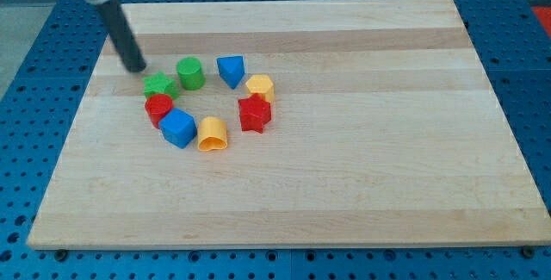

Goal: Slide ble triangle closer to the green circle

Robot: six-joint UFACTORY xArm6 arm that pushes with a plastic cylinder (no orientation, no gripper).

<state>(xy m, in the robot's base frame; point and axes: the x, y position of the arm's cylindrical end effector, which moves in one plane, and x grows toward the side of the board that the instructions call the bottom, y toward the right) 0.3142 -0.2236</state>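
The blue triangle (230,70) lies on the wooden board, a short gap to the right of the green circle (190,73). My tip (135,67) touches the board to the left of the green circle and just above the green star (160,86). The rod slants up to the view's top left. The tip touches no block.
A ring of blocks sits left of the board's centre: a red block (158,108), a blue cube (177,128), a yellow rounded block (212,134), a red star (255,113) and a yellow block (259,87). The board's left edge (65,151) is near.
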